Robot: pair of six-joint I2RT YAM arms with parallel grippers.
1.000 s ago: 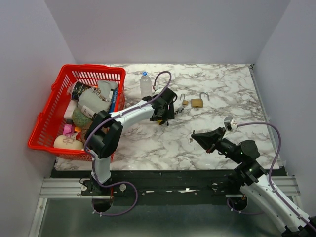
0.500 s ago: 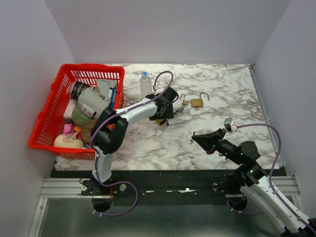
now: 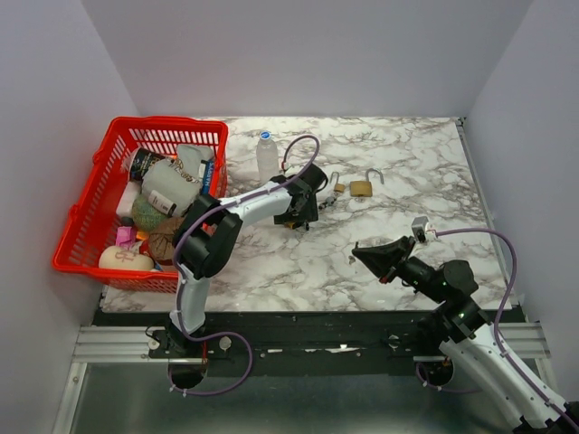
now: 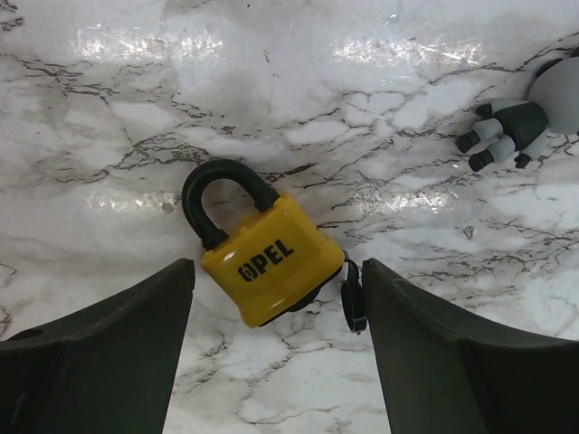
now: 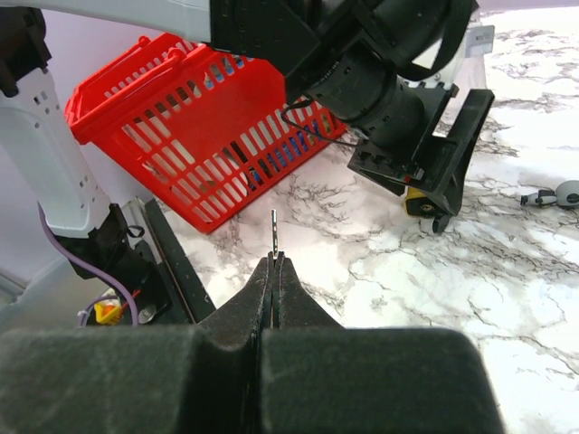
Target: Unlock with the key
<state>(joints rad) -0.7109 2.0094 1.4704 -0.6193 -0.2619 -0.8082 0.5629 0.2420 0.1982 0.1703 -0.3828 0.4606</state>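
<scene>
Marble table point(image 3: 407, 172) holds red basket point(image 3: 172, 123), bottle point(image 3: 266, 155), brass padlock point(image 3: 361, 187) near yellow padlock point(image 4: 271, 258).

Both arms are built of white links joined by black housings. The left arm point(image 3: 249, 203) carries a thin purple cable point(image 3: 298, 143) that loops by its wrist, and another length curls beside its base on the grey rail. The right arm point(image 3: 493, 348) has its own purple cable point(image 3: 493, 233), run from a small grey connector. The left tool point(image 4: 276, 271) has broad, matt black fingers point(image 4: 99, 353). The right tool point(image 5: 273, 262) tapers to thin dark blades.
</scene>
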